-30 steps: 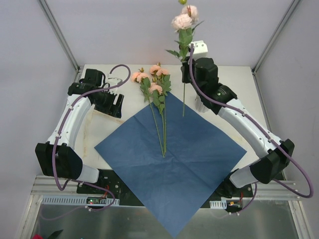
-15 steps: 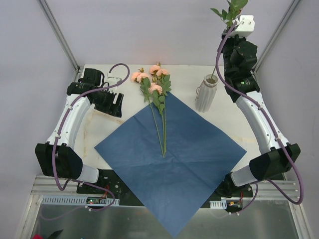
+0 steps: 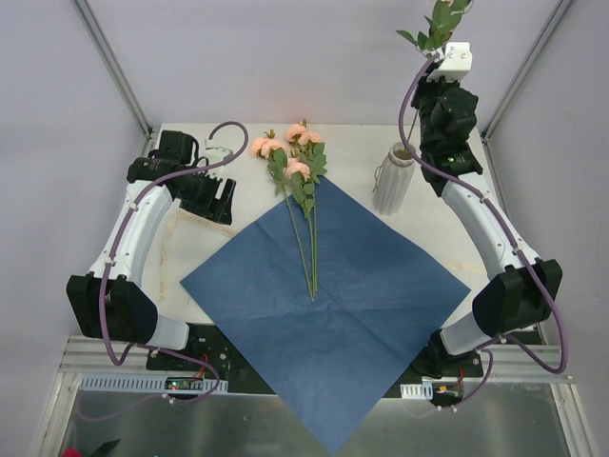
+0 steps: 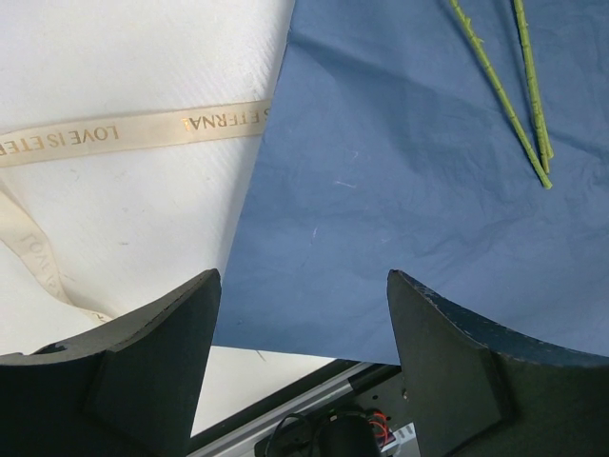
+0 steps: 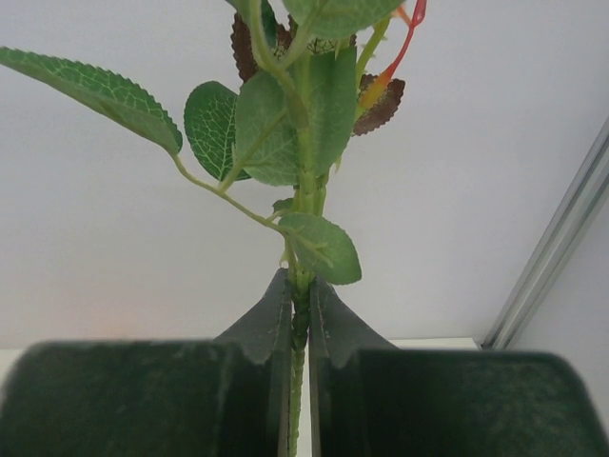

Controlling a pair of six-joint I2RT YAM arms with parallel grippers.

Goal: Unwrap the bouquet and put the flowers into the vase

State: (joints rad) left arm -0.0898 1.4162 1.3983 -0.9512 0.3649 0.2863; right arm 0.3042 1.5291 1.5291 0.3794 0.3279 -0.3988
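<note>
My right gripper (image 3: 436, 55) is raised high at the back right, above and behind the white ribbed vase (image 3: 393, 179). It is shut on one flower's green stem (image 5: 301, 314), held upright. The flower's leaves (image 3: 438, 21) reach the top edge and its head is out of view. Whether the stem's lower end reaches the vase mouth is hidden behind the arm. Other flowers (image 3: 297, 169) lie with stems (image 4: 500, 95) on the unfolded blue paper (image 3: 362, 305). My left gripper (image 3: 214, 195) hangs open over the paper's left edge (image 4: 303, 276), holding nothing.
A cream ribbon (image 4: 143, 129) with gold lettering lies on the white table (image 3: 219, 238) left of the paper. The paper's near corner overhangs the table's front edge (image 3: 328, 433). Slanted frame posts (image 3: 112, 67) stand at the back corners.
The right arm swung from behind the paper to the right and up with the flower, ending above the vase; the rose head left the top of view. The left arm stayed still.
</note>
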